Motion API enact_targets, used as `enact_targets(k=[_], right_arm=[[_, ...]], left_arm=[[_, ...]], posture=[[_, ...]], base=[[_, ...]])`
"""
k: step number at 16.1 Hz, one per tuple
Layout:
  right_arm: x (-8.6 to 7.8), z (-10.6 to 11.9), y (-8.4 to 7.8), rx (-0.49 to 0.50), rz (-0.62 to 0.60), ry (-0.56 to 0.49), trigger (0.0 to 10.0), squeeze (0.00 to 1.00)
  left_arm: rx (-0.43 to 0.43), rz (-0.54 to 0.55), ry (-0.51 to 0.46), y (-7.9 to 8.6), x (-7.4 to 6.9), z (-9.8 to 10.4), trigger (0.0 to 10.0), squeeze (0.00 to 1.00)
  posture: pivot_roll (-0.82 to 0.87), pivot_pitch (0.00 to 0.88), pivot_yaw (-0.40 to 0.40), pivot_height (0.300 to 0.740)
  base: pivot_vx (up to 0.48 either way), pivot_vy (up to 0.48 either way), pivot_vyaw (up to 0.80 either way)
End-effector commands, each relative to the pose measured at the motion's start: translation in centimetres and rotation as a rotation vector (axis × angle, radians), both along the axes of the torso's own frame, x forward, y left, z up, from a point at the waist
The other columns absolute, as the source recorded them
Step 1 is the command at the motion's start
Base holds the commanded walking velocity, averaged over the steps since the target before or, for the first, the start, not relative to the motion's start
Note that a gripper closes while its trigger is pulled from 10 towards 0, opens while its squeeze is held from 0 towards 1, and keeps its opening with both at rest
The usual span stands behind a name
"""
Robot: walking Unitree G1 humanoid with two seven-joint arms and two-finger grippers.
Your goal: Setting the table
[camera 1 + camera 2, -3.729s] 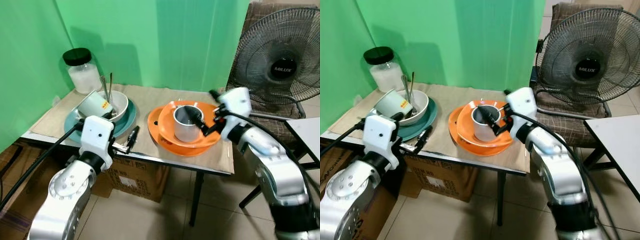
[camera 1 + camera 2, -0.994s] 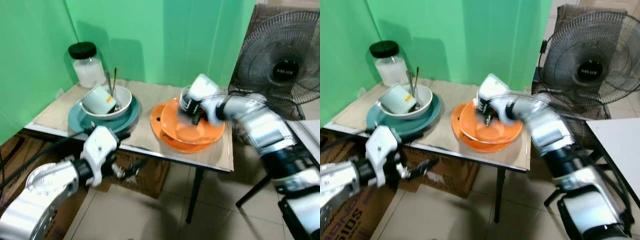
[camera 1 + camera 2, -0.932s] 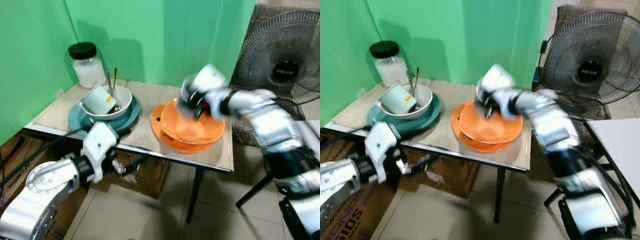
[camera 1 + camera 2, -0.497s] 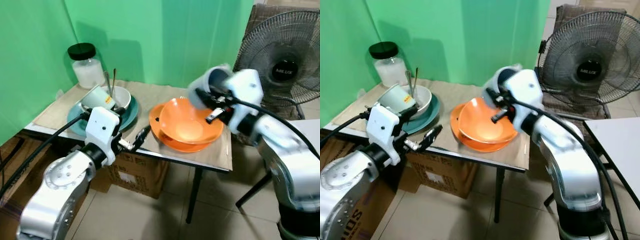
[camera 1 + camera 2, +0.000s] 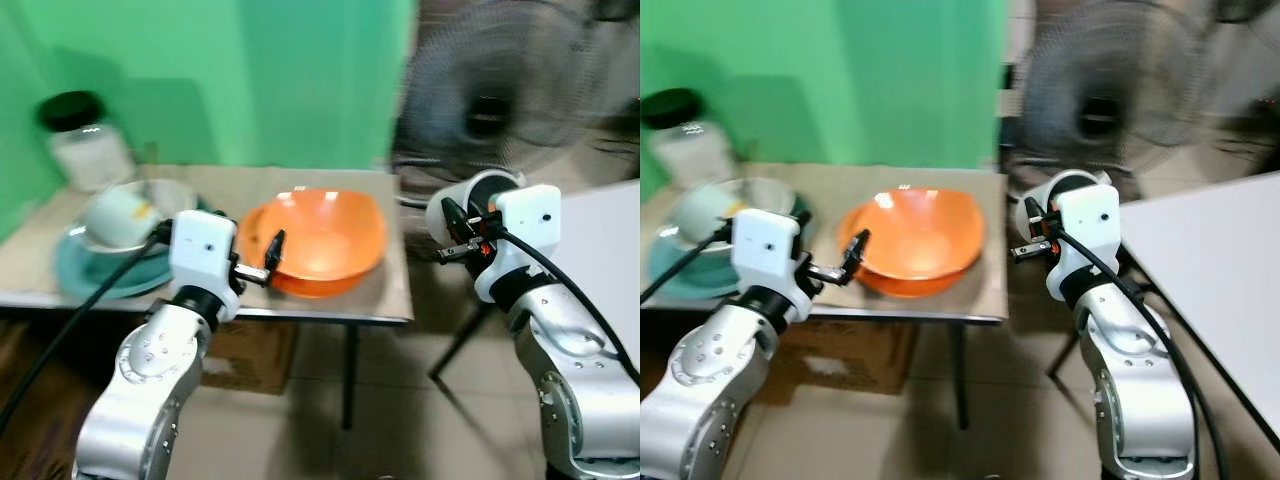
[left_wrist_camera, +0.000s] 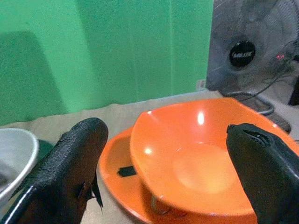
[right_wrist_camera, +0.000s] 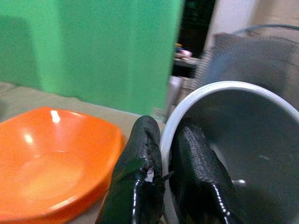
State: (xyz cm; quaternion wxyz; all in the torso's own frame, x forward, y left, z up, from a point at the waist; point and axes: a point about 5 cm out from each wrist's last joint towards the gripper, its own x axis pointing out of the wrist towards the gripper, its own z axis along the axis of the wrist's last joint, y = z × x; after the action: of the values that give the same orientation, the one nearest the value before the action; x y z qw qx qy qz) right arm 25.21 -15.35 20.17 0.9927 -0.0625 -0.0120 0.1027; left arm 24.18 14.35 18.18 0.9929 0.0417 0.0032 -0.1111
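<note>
My right gripper [image 5: 452,232] is shut on the rim of a grey metal cup [image 5: 462,203], one finger inside and one outside [image 7: 140,177]. It holds the tilted cup [image 7: 233,140] in the air just past the right edge of the cloth-covered table [image 5: 390,290]. An orange bowl [image 5: 325,232] sits on an orange plate [image 6: 114,182] at the right side of that table. Close to the bowl's left side, my left gripper [image 5: 272,250] stands open and holds nothing, its wide-spread fingers [image 6: 70,163] framing the bowl [image 6: 201,163].
At the table's left, a teal plate [image 5: 70,275] carries a white bowl [image 5: 165,200] with a pale cup [image 5: 115,215] in it. A glass jar [image 5: 85,150] stands behind. A fan [image 5: 500,100] is behind the right arm. A white table [image 5: 1200,260] lies to the right.
The camera has swung right. My right gripper has carried the grey cup from above the orange bowl to beyond the table's right edge. The left gripper stays by the bowl.
</note>
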Motion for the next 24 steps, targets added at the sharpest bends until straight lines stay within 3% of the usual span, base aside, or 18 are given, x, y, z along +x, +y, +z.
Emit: enact_targets(k=[1,4,5,7,9,14,16,24], right_arm=[[-0.1,-0.1,-0.1,0.003,-0.018,0.006,10.0,0.00],[0.0,-0.3,-0.4,-0.066,-0.065,-0.011,10.0,0.00],[0.1,-0.2,-0.6,-0.053,-0.074,-0.011,10.0,0.00],[0.1,-0.4,-0.7,-0.027,-0.072,0.002,10.0,0.00],[-0.1,-0.7,-0.6,-0.016,-0.076,0.017,10.0,0.00],[-0.4,-1.6,-0.7,-0.011,-0.118,0.040,10.0,0.00],[-0.6,-1.9,-0.5,-0.010,-0.104,0.057,10.0,0.00],[-0.6,-2.6,-0.5,-0.006,-0.099,0.120,10.0,0.00]], left_arm=[[-0.013,0.035,-0.006,0.6,-0.2,0.3,10.0,0.00],[-0.002,0.095,-0.019,0.7,-0.1,0.3,10.0,0.00],[-0.029,0.190,-0.080,1.1,0.2,0.7,10.0,0.00],[-0.107,0.236,-0.132,0.9,0.2,1.0,10.0,0.00],[-0.150,0.217,-0.122,0.5,0.0,0.9,10.0,0.00],[0.038,0.095,-0.036,1.4,-0.5,-0.6,10.0,0.00],[0.063,0.057,-0.038,1.6,-0.7,-0.7,10.0,0.00],[0.035,0.052,-0.049,2.1,-0.5,-0.6,10.0,0.00]], posture=[[-0.07,0.000,0.020,0.740],[-0.07,0.000,0.019,0.740],[-0.07,0.000,0.021,0.740],[-0.07,0.000,0.021,0.740],[-0.08,0.000,0.021,0.740],[-0.07,0.000,0.023,0.740],[-0.07,0.000,0.024,0.740],[-0.08,0.000,0.023,0.740]], base=[[0.000,0.000,-0.80],[0.000,0.000,-0.27],[0.000,0.000,0.00],[0.000,0.000,-0.40],[0.000,0.000,-0.80],[0.000,0.000,-0.80],[0.000,0.000,-0.80],[0.000,0.000,-0.80]])
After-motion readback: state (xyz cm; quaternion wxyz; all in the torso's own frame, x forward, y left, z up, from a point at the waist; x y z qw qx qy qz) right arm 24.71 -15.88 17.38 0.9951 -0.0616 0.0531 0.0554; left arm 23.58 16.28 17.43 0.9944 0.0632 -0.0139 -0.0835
